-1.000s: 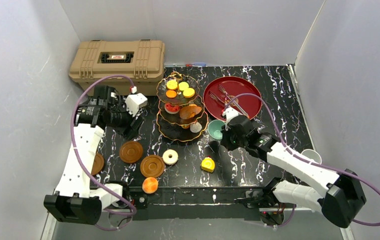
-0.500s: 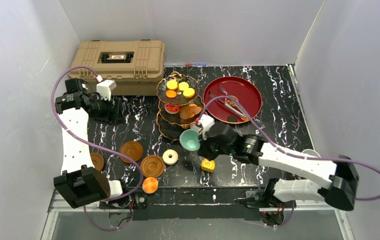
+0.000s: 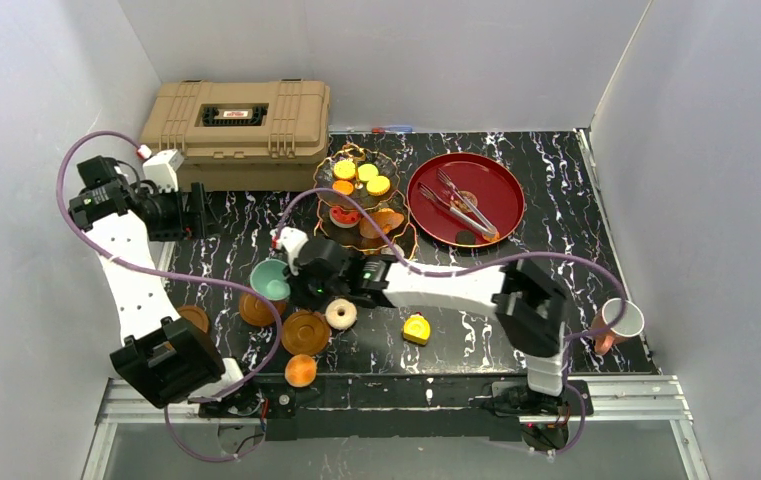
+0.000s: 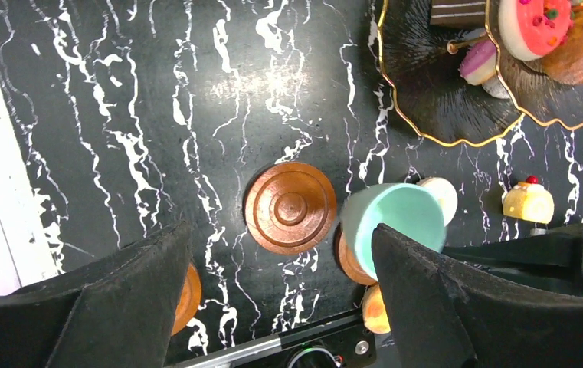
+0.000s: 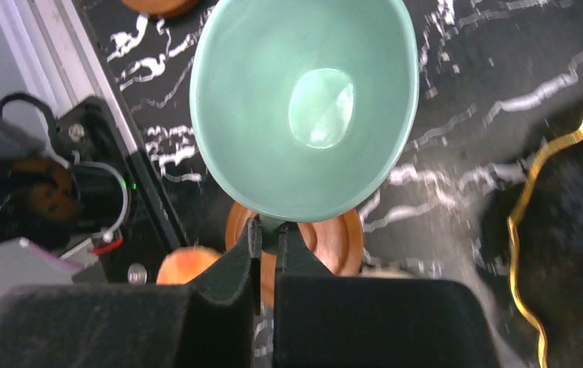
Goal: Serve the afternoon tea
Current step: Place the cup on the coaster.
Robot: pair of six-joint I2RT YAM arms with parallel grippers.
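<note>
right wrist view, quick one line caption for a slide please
Right gripper pinches a teal cup over a brown saucer on the black marbled table.

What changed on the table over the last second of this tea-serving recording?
The right pincer, shut on the teal cup, carried it leftward from beside the red plate, past the stand, to above the brown saucers. The left pincer pulled back toward the tan case and stands open. The stand, sweets, brown saucers and red plate stayed put.
</note>
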